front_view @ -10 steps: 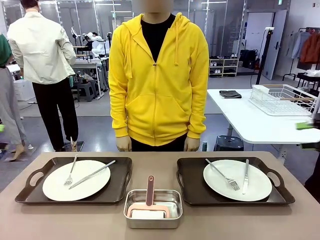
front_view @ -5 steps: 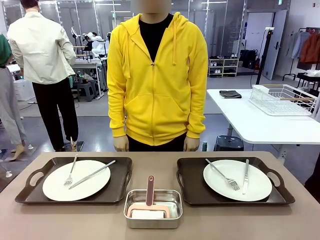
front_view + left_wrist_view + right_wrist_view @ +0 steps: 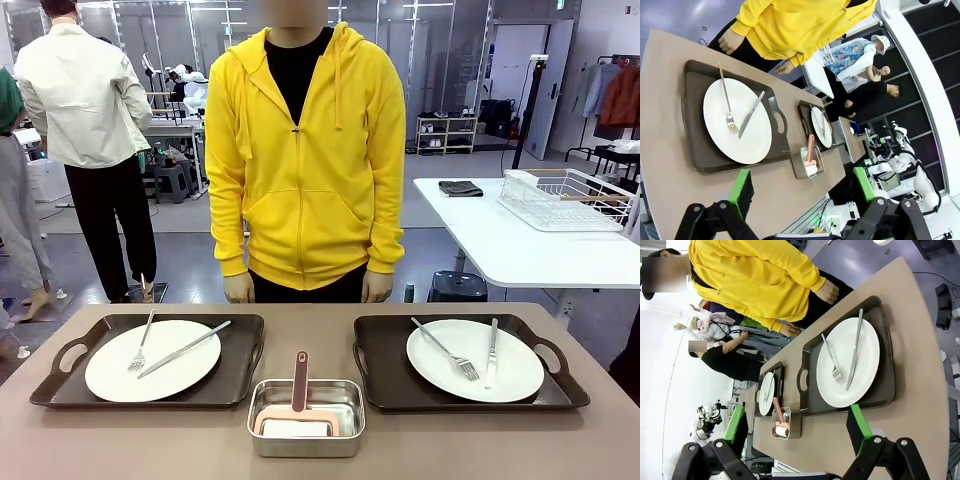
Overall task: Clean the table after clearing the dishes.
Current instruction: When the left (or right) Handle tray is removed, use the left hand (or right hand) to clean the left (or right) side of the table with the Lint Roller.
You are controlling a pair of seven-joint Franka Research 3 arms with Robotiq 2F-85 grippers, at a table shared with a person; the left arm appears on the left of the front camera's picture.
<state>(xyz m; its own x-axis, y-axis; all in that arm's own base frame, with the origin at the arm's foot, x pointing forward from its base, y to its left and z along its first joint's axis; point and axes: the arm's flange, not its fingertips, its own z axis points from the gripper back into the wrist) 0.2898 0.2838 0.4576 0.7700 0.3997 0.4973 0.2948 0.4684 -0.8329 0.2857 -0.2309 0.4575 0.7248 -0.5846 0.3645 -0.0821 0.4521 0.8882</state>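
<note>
Table [image 3: 140,445]: dishes [image 3: 152,372] set | wrist views: left tool [image 3: 802,184], right tool [image 3: 795,422] spread

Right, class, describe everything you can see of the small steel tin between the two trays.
The steel tin is small, rectangular, round-cornered, shiny and open-topped. It stands flat on the table, midway between the left tray and the right tray, near the robot's edge. Inside lies a tool with a white head and a pinkish-brown handle reaching over the far rim.
</note>
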